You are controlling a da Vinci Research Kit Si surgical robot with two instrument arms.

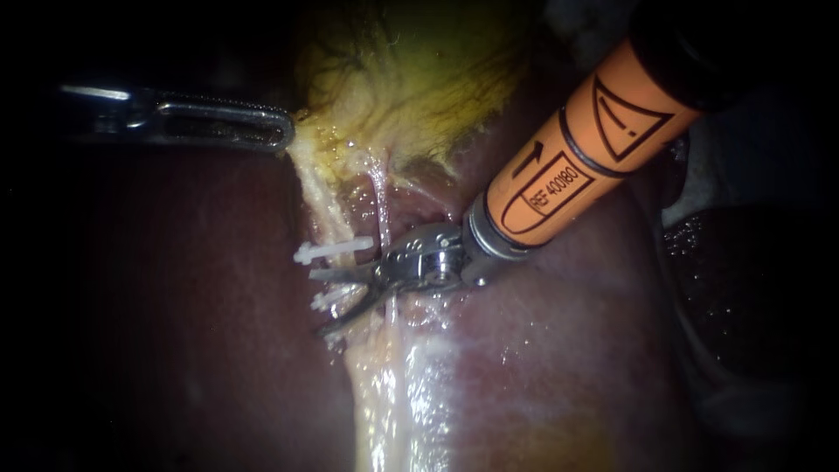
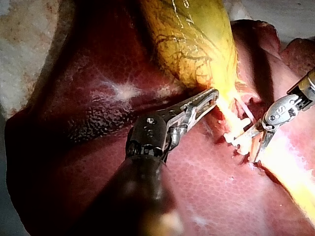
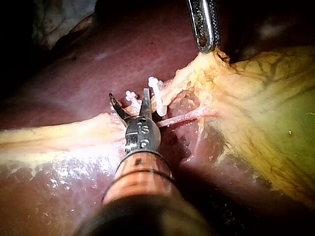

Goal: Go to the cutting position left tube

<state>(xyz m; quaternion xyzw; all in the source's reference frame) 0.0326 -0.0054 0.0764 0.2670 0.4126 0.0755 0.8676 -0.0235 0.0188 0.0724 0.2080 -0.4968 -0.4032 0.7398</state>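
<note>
- L instrument (image 1: 280, 131): jaws pinch gallbladder (image 1: 411, 79) edge, prob. to keep left tube (image 1: 308, 190) taut.
- R instrument (image 1: 335, 301): jaws spread at tube betw. clips (image 1: 336, 251), lined up to cut.

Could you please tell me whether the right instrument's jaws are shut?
No, the right instrument shows a clear gap between its two jaws, next to the white clips.

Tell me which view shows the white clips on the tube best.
The endoscope view: the clips lie side-on in plain sight, by the open jaws of the right instrument. The right wrist view shows them partly hidden by those jaws; the left wrist view shows them small and bunched together.
</note>
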